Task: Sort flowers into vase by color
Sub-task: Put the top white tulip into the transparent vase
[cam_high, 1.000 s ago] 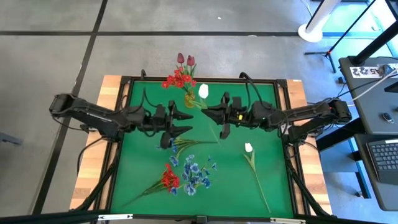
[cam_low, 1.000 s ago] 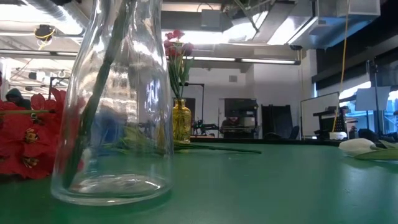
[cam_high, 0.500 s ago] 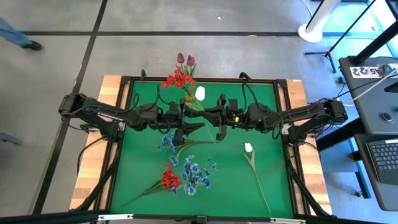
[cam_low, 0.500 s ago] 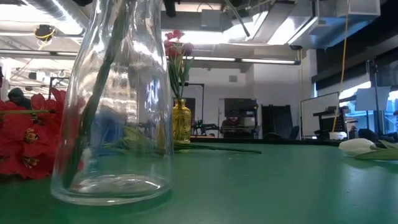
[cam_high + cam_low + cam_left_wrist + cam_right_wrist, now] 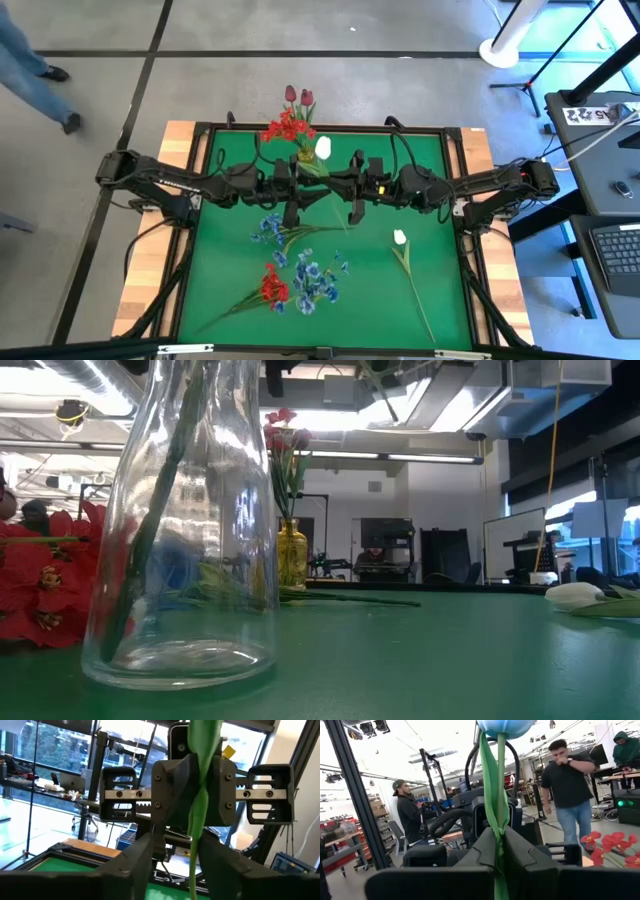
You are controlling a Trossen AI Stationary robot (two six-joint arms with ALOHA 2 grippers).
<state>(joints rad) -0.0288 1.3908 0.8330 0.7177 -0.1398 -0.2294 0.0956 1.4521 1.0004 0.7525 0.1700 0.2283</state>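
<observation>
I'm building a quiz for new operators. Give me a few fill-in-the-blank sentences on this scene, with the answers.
The right gripper is shut on the stem of a ____ tulip. The small vase at the table's far edge is ____ in colour. The loose red cluster lies beside the ____ sprays.
Missing words: white; yellow; blue.

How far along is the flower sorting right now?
Done: a red cluster and dark pink tulips stand in the amber vase. In hand: the right tool is shut on a white tulip by its stem, with the left tool open around that stem. Left on the mat: blue sprays, a loose red cluster, a second white tulip.
</observation>
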